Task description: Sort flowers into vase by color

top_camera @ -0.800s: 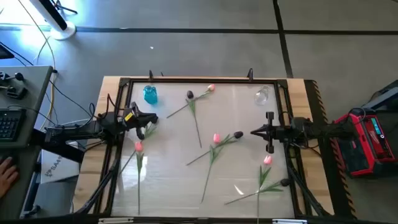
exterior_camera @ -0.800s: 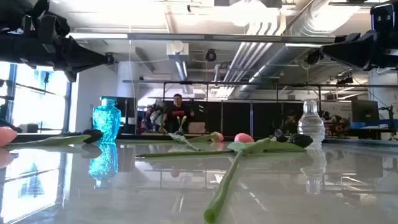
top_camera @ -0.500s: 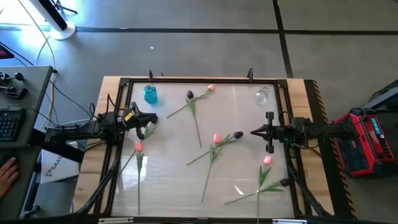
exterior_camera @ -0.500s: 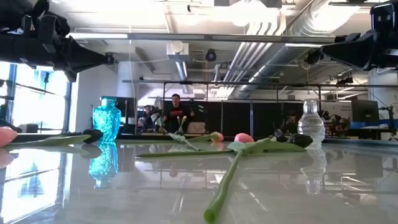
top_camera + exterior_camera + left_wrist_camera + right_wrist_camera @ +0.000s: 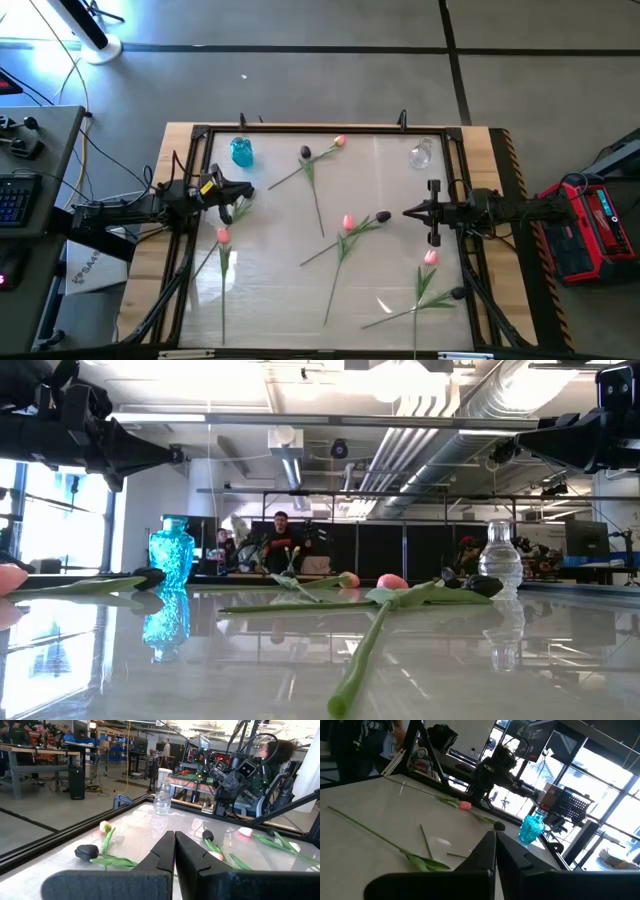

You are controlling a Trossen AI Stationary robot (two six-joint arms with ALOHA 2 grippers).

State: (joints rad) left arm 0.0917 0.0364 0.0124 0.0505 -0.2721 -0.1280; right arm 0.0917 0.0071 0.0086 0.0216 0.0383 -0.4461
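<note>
Several tulips lie flat on the white table top: a pink one point(image 5: 339, 142) and a near-black one point(image 5: 305, 153) at the far middle, a pink point(image 5: 347, 221) and a dark one point(image 5: 383, 216) crossing at the centre, a pink one point(image 5: 223, 235) at the left, a pink point(image 5: 429, 257) and a dark one point(image 5: 457, 294) near right. A blue vase point(image 5: 241, 151) stands far left, a clear vase point(image 5: 421, 153) far right. My left gripper point(image 5: 250, 190) hovers shut above the left side, my right gripper point(image 5: 407, 212) shut above the right side. Both hold nothing.
A black frame point(image 5: 300, 129) runs round the table top. A red and black device point(image 5: 588, 225) sits beyond the right edge, a desk with a keyboard point(image 5: 14, 198) beyond the left. People show in the room behind the table.
</note>
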